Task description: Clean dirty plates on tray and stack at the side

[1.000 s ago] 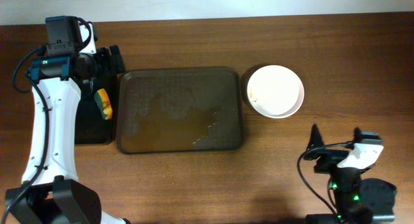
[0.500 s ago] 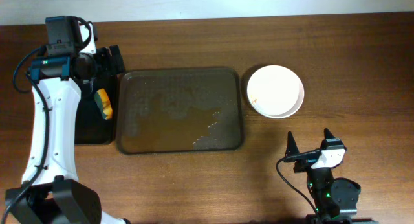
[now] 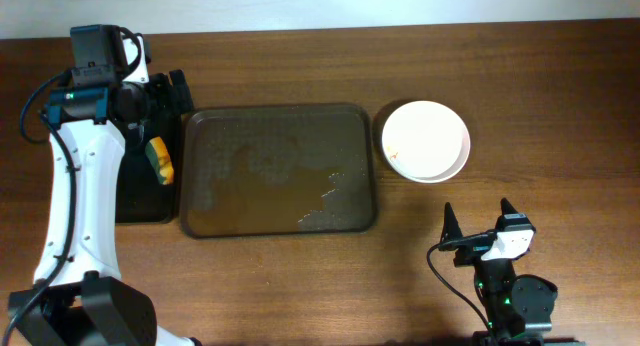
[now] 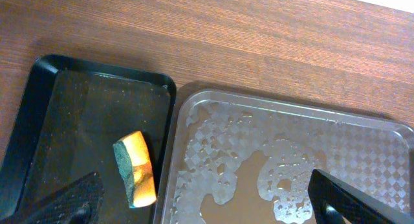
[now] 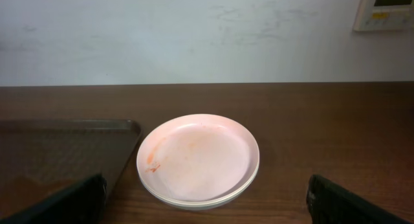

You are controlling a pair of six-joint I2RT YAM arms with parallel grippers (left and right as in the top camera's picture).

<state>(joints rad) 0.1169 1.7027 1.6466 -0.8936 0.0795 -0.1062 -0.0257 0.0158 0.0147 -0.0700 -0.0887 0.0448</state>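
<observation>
A large wet tray (image 3: 277, 170) lies mid-table with no plates on it; it also shows in the left wrist view (image 4: 284, 166) and at the left of the right wrist view (image 5: 58, 153). A stack of white plates (image 3: 426, 140) sits to its right, the top one with an orange smear (image 5: 197, 156). A yellow and green sponge (image 3: 160, 160) lies in a small black tray (image 3: 140, 201), as the left wrist view shows (image 4: 136, 169). My left gripper (image 3: 170, 94) is open above the sponge tray's far end. My right gripper (image 3: 478, 223) is open and empty, near the front edge, facing the plates.
Bare wooden table (image 3: 560, 106) surrounds the trays. A white wall (image 5: 194, 30) stands behind the table. Pools of water (image 4: 284, 185) cover the large tray's floor.
My right arm drew back to the left and toward the front edge between the earliest frame and half a second ago; since then nothing has moved. The left arm is still.
</observation>
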